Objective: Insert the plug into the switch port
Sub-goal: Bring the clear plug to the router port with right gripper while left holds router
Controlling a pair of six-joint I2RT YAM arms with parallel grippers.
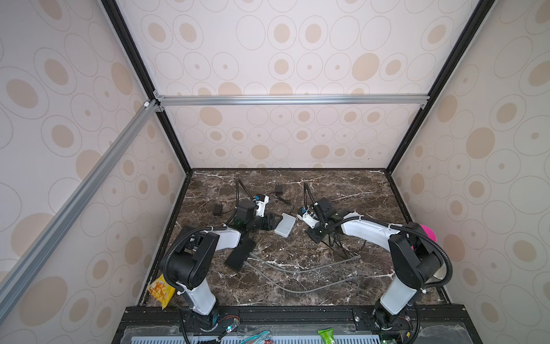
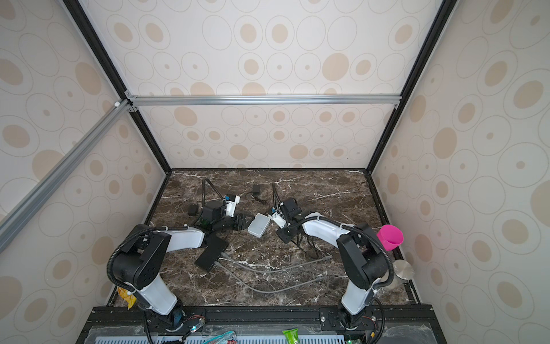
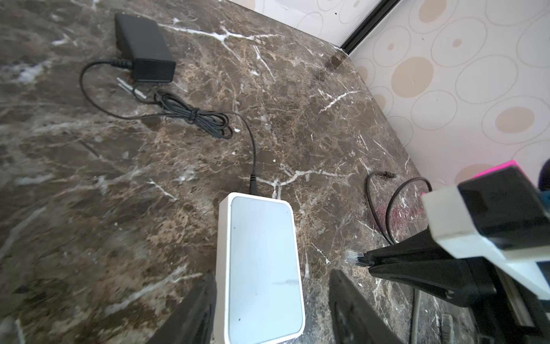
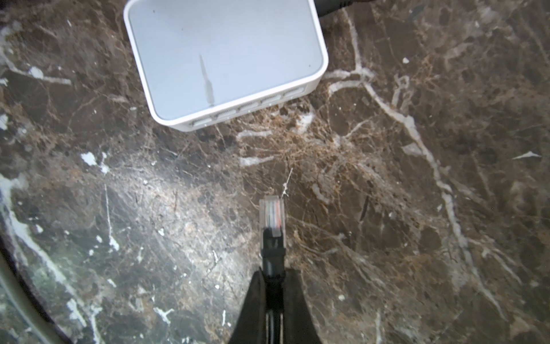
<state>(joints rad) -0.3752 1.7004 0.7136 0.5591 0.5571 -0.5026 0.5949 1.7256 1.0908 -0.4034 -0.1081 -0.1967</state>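
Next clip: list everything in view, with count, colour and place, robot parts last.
network switch: 1, white, table centre
Ethernet plug: 1, clear with black boot, short of the switch's ports
power adapters: 2, black, behind the arms; one is corded into the switch
flat box: 1, black, beside left arm
cables: 2, grey, front of table
cup: 1, pink, right edge
metal cylinder: 1, silver, by the cup
snack bag: 1, yellow, front-left corner
table: 1, brown marble
left gripper: black, open, astride the switch
right gripper: black, shut on the plug
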